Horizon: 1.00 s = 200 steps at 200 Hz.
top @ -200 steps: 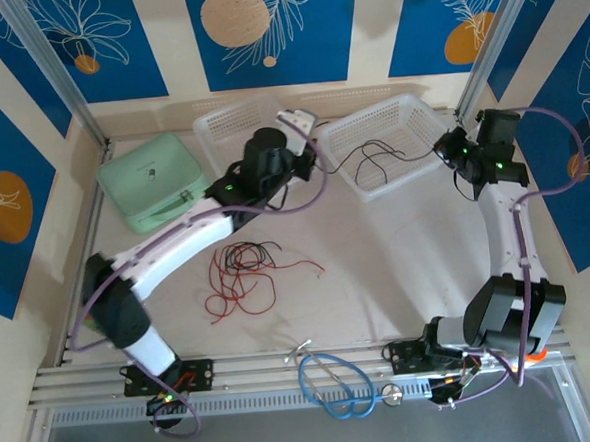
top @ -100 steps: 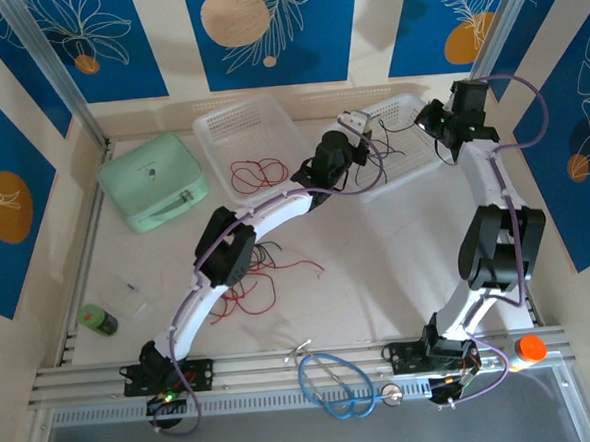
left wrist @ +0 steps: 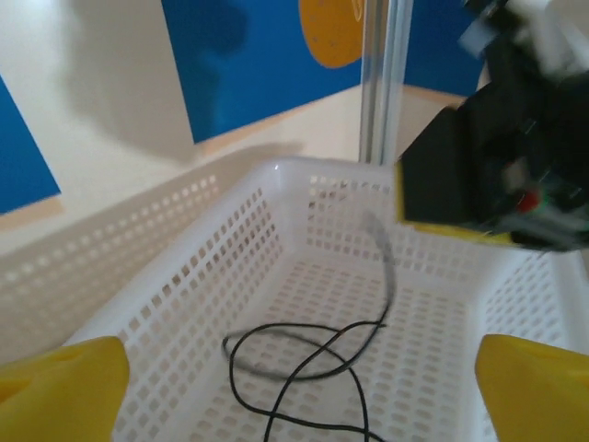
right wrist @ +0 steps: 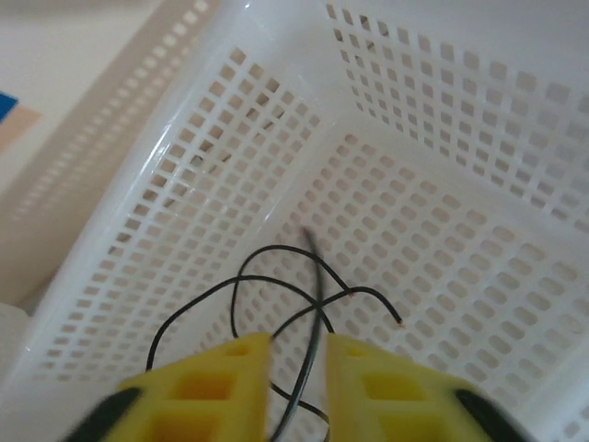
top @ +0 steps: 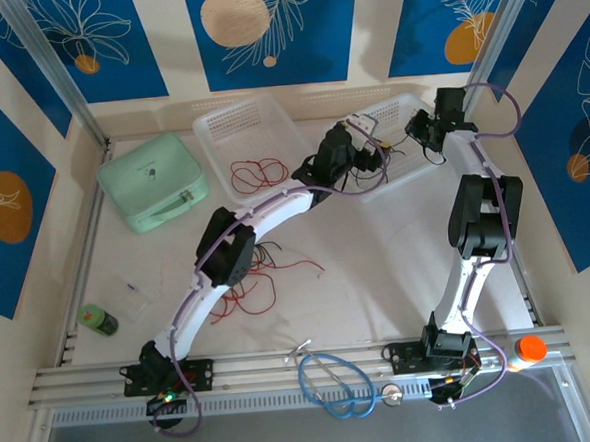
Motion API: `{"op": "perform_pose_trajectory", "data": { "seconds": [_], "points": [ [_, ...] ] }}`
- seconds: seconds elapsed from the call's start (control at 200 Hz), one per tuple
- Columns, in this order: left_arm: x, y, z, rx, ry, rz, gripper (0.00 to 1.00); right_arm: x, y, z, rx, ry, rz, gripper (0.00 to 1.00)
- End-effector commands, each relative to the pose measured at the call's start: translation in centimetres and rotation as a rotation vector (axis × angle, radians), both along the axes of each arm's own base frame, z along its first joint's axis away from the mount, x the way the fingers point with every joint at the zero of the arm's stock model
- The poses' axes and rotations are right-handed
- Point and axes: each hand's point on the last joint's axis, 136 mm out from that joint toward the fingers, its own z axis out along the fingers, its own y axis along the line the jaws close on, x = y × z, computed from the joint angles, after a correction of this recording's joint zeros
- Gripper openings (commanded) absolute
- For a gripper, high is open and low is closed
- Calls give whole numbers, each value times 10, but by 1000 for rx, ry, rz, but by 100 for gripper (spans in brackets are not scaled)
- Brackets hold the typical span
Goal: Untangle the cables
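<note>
Black cable lay in the right basket, red cable in the left basket. A red-black tangle on the table was unsorted, so likely partway done. Both arms reached over the right basket. Left gripper was spread wide, empty. Right gripper was narrowly parted, with the black cable running between its fingers, seemingly unpinched.
</note>
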Motion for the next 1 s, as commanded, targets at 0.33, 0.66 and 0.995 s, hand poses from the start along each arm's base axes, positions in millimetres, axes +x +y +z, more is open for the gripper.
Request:
{"op": "perform_pose_trajectory", "data": {
  "seconds": [0.33, 0.66, 0.995],
  "points": [
    [-124, 160, 155, 97, 73, 189, 100, -32, 37, 81, -97, -96, 103, 55],
    [-229, 328, 18, 247, 614, 593, 72, -164, 150, 96, -86, 9, 476, 50],
    [-247, 409, -116, 128, 983, 782, 41, -292, 244, 48, -20, 149, 713, 49]
  ]
}}
